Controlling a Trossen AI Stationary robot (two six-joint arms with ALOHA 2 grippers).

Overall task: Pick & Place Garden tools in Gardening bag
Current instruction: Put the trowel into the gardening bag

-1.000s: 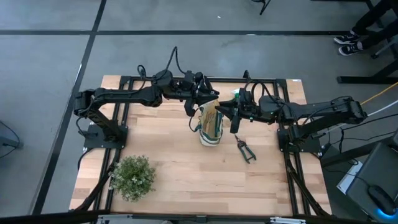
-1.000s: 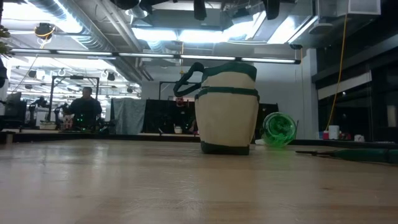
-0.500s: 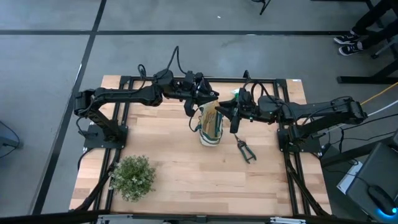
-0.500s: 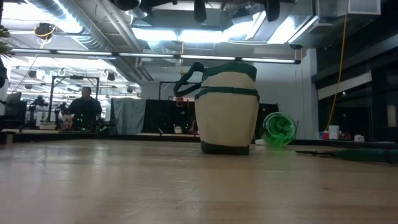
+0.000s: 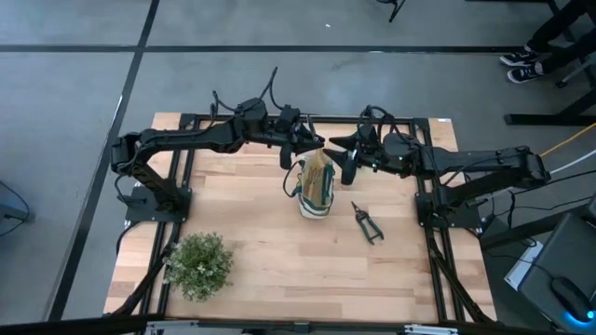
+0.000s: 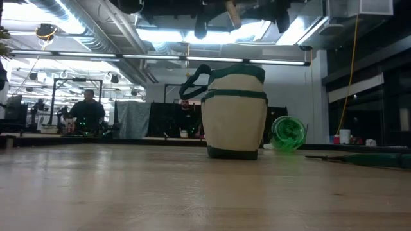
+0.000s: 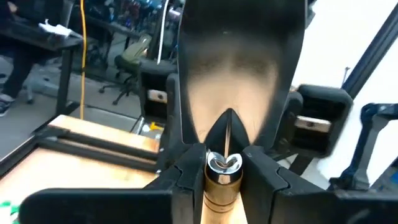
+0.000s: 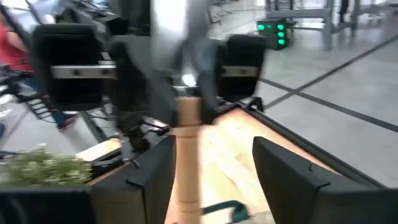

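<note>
Trowel (image 7: pixel 231 93): clamped in the left hand (image 7: pixel 222 168), above the bag.
Bag (image 5: pixel 315 186): upright mid-desk (image 5: pixel 261 251).
Shears (image 5: pixel 367 223): flat beside the bag.
Right hand (image 8: pixel 211 168): fingers spread, at the trowel's wooden shaft.

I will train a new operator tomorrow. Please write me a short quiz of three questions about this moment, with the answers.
1. True or false: the pruning shears already lie inside the gardening bag.
2. What is the left gripper shut on? A: the mini rake. B: the trowel. C: the spray bottle.
3. Fill in: the fingers of the right gripper stand ___, one on each side of the trowel's wooden shaft.

Key:
1. False. The pruning shears lie on the table, beside the gardening bag on the right arm's side.
2. B.
3. open
</note>
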